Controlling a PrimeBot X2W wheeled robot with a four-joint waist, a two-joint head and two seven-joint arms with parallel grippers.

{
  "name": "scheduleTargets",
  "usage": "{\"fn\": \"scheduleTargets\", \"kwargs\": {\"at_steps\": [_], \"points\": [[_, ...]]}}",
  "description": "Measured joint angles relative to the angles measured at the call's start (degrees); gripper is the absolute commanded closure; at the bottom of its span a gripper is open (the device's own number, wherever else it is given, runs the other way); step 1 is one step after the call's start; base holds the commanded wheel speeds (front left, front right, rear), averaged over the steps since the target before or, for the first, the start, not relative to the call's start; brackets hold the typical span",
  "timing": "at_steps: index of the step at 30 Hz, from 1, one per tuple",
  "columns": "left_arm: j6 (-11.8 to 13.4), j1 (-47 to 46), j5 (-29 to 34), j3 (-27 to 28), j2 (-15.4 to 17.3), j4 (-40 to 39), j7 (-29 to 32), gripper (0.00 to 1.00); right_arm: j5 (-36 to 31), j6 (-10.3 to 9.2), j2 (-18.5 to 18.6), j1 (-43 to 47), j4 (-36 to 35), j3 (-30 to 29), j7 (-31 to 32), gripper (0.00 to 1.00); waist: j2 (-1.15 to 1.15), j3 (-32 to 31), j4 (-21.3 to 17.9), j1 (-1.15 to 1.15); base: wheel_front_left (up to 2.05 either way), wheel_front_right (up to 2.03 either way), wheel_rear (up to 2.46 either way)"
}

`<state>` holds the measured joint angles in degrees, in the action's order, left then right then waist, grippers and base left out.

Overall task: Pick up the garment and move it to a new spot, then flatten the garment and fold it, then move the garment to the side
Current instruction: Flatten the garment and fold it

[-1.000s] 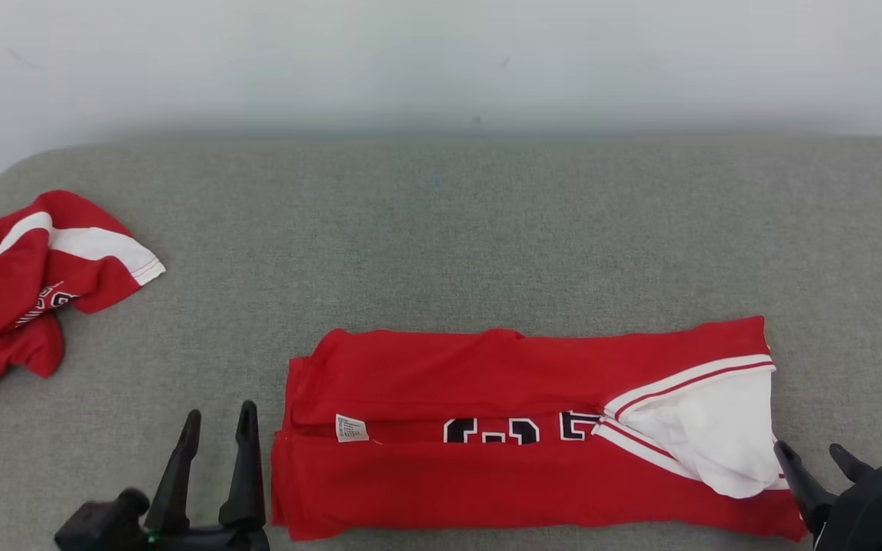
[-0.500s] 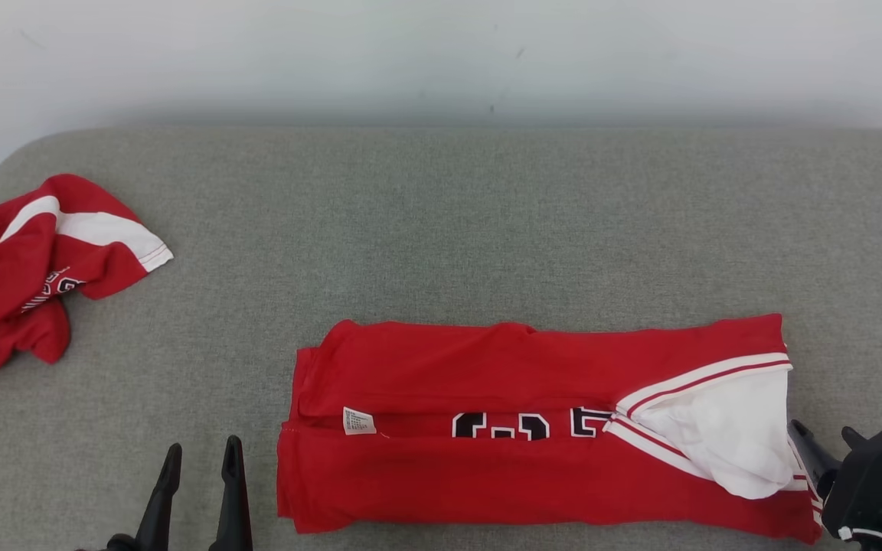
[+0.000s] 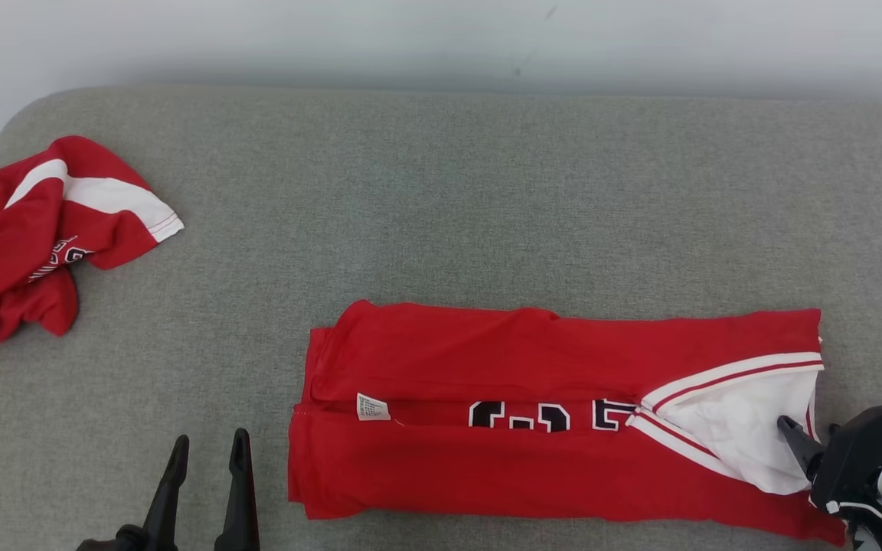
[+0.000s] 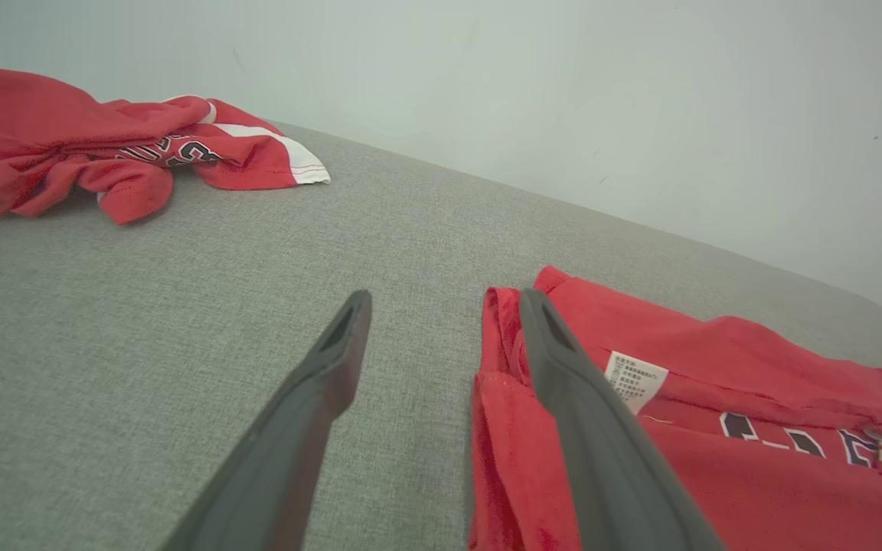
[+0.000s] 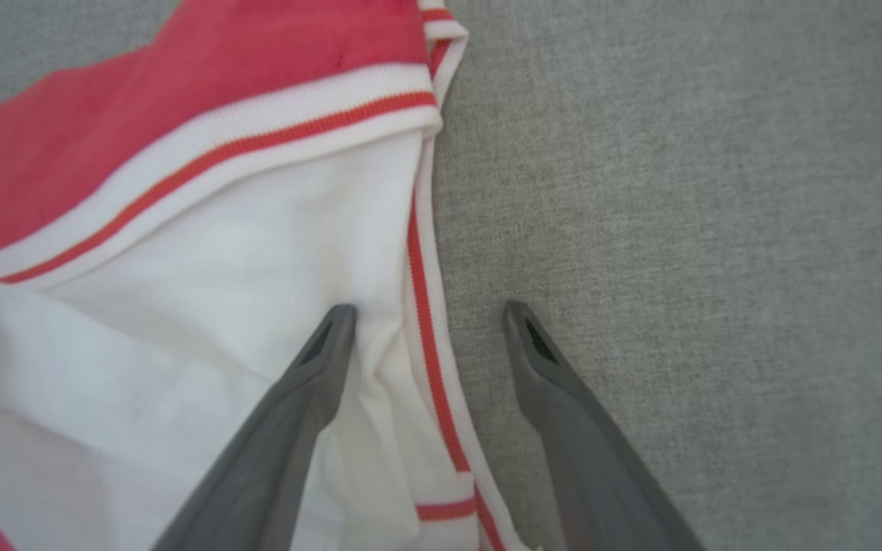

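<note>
Right gripper [image 5: 427, 308] edged onto the garment [image 3: 487, 474] — jaws wide, straddling its hem.

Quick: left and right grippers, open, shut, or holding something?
Left gripper: open, empty, beside the folded jersey.
Right gripper: open, astride the jersey's white edge, nothing gripped.

the left gripper's [image 4: 445, 302] two dark fingers [image 4: 318, 383] stand spread over the grey desk [image 4: 142, 321], one above bare cloth, the other crossing the edge of a folded red garment [image 4: 755, 490] bearing a white label [image 4: 636, 380]; a second red garment [image 4: 50, 145] lies crumpled near the pale wall [image 4: 563, 99].
</note>
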<state>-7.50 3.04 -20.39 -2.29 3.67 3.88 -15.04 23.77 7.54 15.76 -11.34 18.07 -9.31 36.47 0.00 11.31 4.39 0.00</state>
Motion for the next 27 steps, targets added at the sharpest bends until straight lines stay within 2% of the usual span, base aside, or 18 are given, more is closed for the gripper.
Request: {"fn": "scheduleTargets", "kwargs": {"at_steps": [2,3,5,12,20,27], "points": [[0.0,-0.1,0.1,0.0,0.0,0.1,0.0,0.00,0.8,-0.16,0.4,-0.6,0.8,1.3,0.0,0.00,0.00,0.2,0.4,0.00,0.00,0.00,0.00],[0.0,-0.1,0.1,-0.1,0.0,0.2,0.0,0.00,1.3,-0.18,0.7,-0.8,1.2,1.7,0.0,0.30,0.00,0.3,0.5,0.00,0.00,0.00,0.00],[0.0,-0.1,0.1,-0.1,0.1,0.3,0.0,0.00,2.0,-0.25,1.5,-1.4,2.1,3.3,-0.2,1.00,0.00,0.1,0.7,0.00,0.00,0.00,0.00],[0.0,0.3,0.2,1.0,0.3,1.0,0.0,0.00,1.4,0.04,1.8,-2.3,3.8,3.1,-2.8,1.00,0.00,-1.1,0.4,0.00,0.00,0.00,0.00],[0.0,0.6,0.4,2.0,0.4,1.7,0.0,0.00,-2.9,0.03,3.2,-2.5,3.0,-6.0,-4.2,1.00,0.01,-3.1,-1.0,0.00,0.00,0.00,0.00],[0.0,0.6,0.3,1.4,0.3,2.1,0.0,0.00,-6.9,0.02,6.1,-0.1,-0.2,-14.5,-3.8,1.00,0.00,-4.0,-1.8,0.00,0.00,0.00,0.00]]}}
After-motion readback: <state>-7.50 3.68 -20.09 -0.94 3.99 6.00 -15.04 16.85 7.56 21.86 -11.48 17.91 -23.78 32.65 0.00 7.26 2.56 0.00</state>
